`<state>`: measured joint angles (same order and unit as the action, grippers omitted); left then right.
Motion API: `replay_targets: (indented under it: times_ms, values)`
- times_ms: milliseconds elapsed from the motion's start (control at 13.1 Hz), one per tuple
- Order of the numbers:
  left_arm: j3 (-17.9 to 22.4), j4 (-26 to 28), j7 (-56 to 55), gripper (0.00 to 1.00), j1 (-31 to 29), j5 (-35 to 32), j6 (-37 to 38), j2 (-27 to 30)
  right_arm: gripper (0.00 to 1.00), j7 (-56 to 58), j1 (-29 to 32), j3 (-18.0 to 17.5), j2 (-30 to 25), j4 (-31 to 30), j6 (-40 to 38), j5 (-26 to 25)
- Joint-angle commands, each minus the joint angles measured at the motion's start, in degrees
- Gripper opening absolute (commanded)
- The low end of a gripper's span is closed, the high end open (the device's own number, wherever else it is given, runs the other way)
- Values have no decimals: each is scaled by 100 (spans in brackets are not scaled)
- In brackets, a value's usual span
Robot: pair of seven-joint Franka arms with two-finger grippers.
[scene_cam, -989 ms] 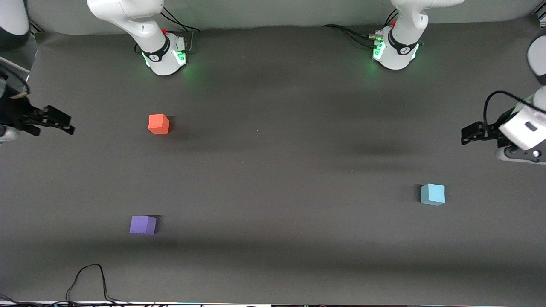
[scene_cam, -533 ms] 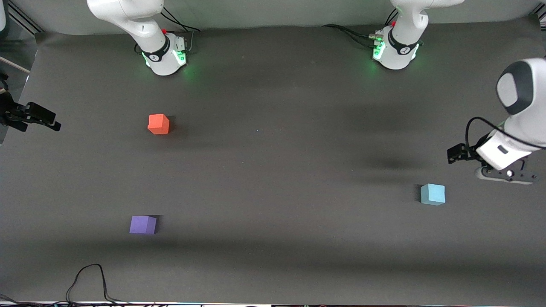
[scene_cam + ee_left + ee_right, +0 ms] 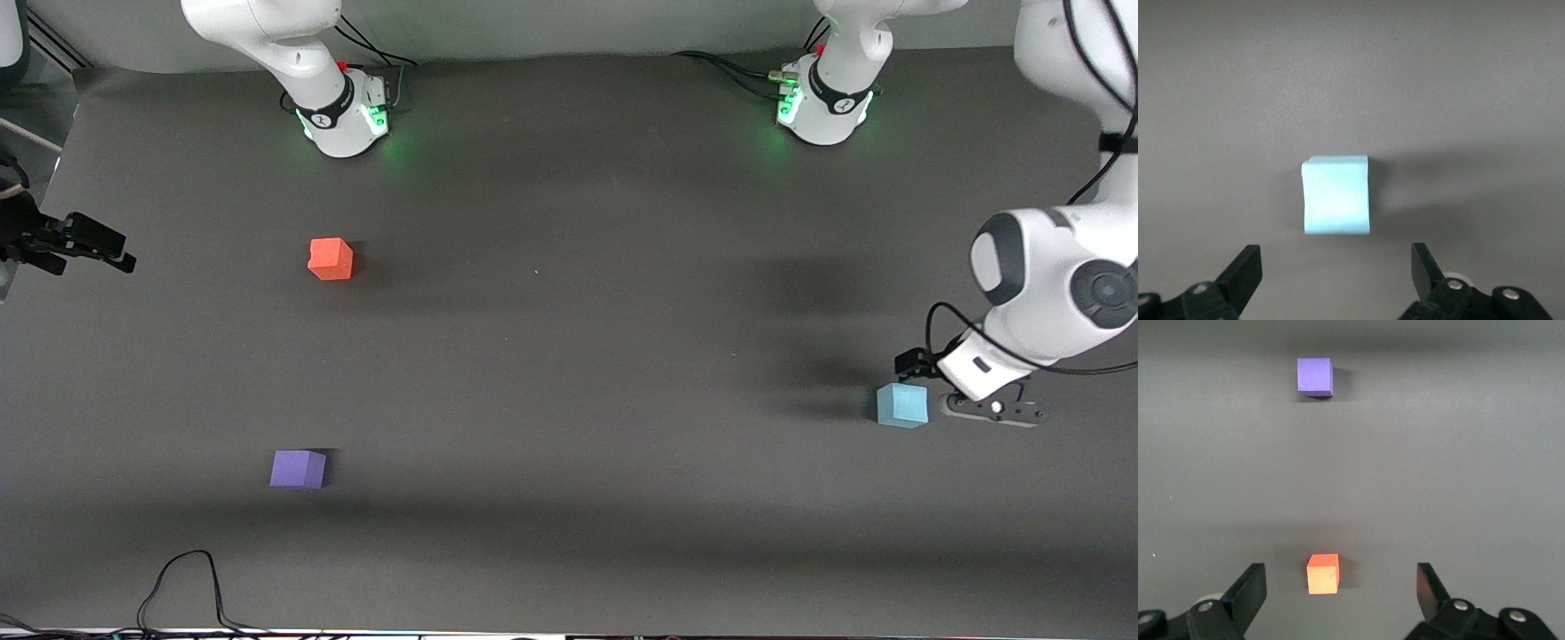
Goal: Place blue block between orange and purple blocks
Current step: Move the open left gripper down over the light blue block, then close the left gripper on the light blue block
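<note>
The light blue block (image 3: 902, 405) sits on the dark mat toward the left arm's end of the table. My left gripper (image 3: 918, 377) is open and empty, still well above and just beside it. In the left wrist view the blue block (image 3: 1336, 195) lies just ahead of the open left gripper (image 3: 1335, 270), outside the fingers. The orange block (image 3: 331, 259) and the purple block (image 3: 298, 468) sit apart toward the right arm's end, the purple one nearer the front camera. My right gripper (image 3: 105, 248) waits open over the mat's edge; its wrist view shows the orange block (image 3: 1323, 573), the purple block (image 3: 1314, 375) and the open right gripper (image 3: 1340, 592).
The two arm bases (image 3: 342, 116) (image 3: 822, 107) stand along the mat's edge farthest from the front camera. A black cable (image 3: 187, 578) loops onto the mat at the edge nearest that camera, close to the purple block.
My left arm has swung down and across to the blue block, ending well above and just beside it. The right gripper drew back toward the table's end, then held. The blocks have not moved.
</note>
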<state>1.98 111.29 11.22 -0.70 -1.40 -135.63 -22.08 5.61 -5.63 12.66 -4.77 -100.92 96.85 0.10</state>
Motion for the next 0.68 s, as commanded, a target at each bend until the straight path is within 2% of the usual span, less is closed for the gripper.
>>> replay_targets:
  times_ms: [0,304,609]
  values:
    - [4,-54,82,100,17,-53,-384,-340,100,98,-26,26,29,99,-87,60]
    - [4,-142,178,100,17,-62,-999,-841,100,98,-26,26,29,99,-87,60]
    - [4,-283,179,100,9,-44,-1080,-1123,100,98,-35,26,29,108,-69,60]
